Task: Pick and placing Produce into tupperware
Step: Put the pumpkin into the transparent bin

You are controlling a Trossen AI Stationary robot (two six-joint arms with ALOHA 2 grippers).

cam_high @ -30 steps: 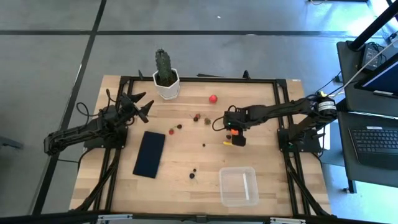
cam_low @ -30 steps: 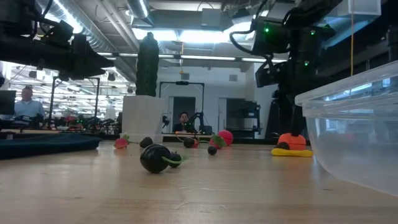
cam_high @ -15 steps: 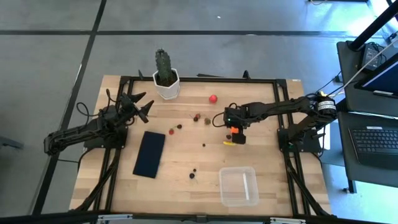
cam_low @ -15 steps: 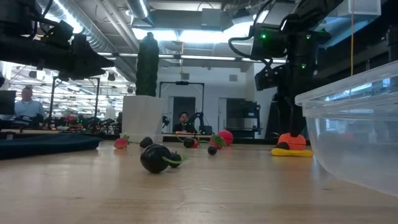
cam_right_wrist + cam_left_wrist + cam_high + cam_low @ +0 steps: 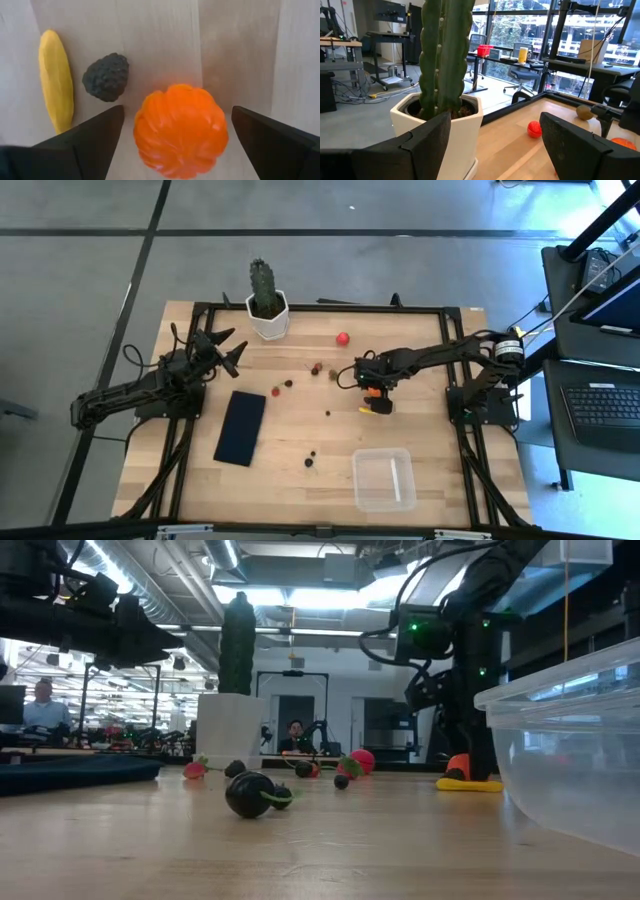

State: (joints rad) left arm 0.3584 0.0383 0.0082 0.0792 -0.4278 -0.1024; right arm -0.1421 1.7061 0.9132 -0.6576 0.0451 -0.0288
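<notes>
My right gripper (image 5: 373,387) (image 5: 177,109) is open and points down over the orange ball (image 5: 180,132) (image 5: 375,393) (image 5: 458,766). Its fingers stand on either side of the ball with a gap on both sides. The ball rests on the wood. Beside it lie a thin yellow piece (image 5: 56,80) (image 5: 367,409) (image 5: 468,784) and a dark berry (image 5: 106,76). The red ball (image 5: 343,338) (image 5: 534,129) sits farther back. Several dark berries (image 5: 310,462) are scattered mid-table. The clear tupperware (image 5: 383,478) (image 5: 570,760) stands near the front edge. My left gripper (image 5: 225,350) (image 5: 495,150) waits open by the cactus.
A green cactus in a white pot (image 5: 266,300) (image 5: 440,85) stands at the far edge, just ahead of my left gripper. A flat dark navy rectangle (image 5: 240,427) lies left of centre. Bare wood lies between the orange ball and the tupperware.
My right gripper has shifted a little toward the table's left and come down, so its open fingers now stand around the orange ball. The ball and the yellow piece have stayed where they were.
</notes>
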